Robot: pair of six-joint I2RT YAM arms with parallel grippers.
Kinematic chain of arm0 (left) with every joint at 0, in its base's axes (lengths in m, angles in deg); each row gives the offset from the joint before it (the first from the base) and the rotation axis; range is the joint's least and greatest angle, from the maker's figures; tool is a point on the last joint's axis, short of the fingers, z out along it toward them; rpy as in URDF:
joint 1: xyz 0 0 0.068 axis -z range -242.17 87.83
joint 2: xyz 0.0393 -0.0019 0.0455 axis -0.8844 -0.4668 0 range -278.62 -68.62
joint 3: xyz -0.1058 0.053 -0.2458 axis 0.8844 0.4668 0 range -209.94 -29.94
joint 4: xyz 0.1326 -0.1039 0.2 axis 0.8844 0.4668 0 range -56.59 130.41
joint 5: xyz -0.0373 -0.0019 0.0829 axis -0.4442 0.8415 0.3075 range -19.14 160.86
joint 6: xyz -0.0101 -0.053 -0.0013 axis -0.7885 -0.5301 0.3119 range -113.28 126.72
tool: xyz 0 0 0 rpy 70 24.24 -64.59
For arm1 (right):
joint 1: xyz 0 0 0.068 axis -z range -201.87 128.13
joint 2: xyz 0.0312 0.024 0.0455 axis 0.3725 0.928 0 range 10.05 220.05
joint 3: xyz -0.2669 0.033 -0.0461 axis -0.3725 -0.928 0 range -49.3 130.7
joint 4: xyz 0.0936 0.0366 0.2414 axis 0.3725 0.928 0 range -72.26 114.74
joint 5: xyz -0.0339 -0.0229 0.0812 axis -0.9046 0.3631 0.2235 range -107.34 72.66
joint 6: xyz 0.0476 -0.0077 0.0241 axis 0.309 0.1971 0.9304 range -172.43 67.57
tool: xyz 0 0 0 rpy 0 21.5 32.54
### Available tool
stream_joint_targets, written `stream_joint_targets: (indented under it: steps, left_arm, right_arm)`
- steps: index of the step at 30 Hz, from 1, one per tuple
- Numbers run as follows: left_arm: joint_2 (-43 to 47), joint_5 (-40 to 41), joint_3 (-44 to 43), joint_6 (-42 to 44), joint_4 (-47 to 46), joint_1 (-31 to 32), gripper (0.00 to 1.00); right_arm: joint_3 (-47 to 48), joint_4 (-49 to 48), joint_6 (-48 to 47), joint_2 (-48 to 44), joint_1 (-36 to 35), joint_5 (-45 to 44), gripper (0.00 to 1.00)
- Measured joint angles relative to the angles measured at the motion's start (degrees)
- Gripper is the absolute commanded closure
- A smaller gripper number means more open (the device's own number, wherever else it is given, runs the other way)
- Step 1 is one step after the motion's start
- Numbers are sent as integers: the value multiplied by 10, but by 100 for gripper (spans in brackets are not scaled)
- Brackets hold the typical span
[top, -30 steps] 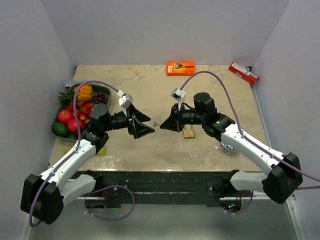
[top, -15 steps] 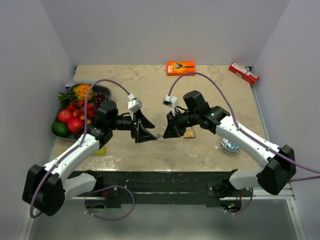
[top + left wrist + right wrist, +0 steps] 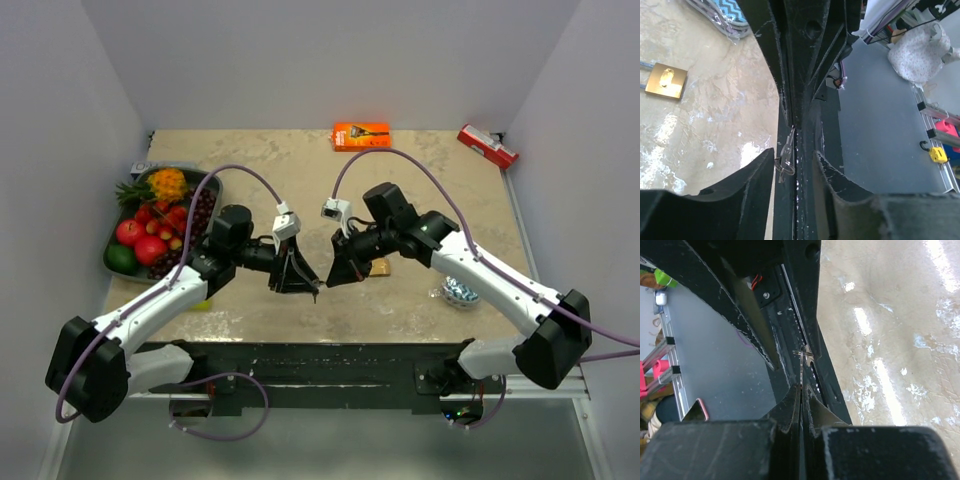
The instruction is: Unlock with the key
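Key [image 3: 788, 151] is in the air over the near half of the table [image 3: 715, 120], pinched by the pressed-together jaws of the right gripper [image 3: 801, 389]. Left gripper [image 3: 793, 158] has its jaws partly spread, one on either side of the key. Brass padlock [image 3: 664, 83] lies flat on the table, apart from both.

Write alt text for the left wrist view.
The right gripper, shut on a small key, holds it in the gap between the left gripper's parted fingers. A brass padlock lies on the marbled table near the picture's left edge, apart from both grippers.
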Motion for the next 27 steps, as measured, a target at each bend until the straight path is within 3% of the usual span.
stream_joint_targets:
  steps: [10,21,27]
  left_arm:
    - [-5,-4,-2,6,4,14,64]
    - [-8,-3,-3,10,5,14,100]
    - [-8,-5,-3,10,4,14,100]
  right_arm:
    - [1,7,-5,10,0,13,100]
    - [1,13,-6,10,-2,24,100]
    - [1,14,-9,10,-2,22,100]
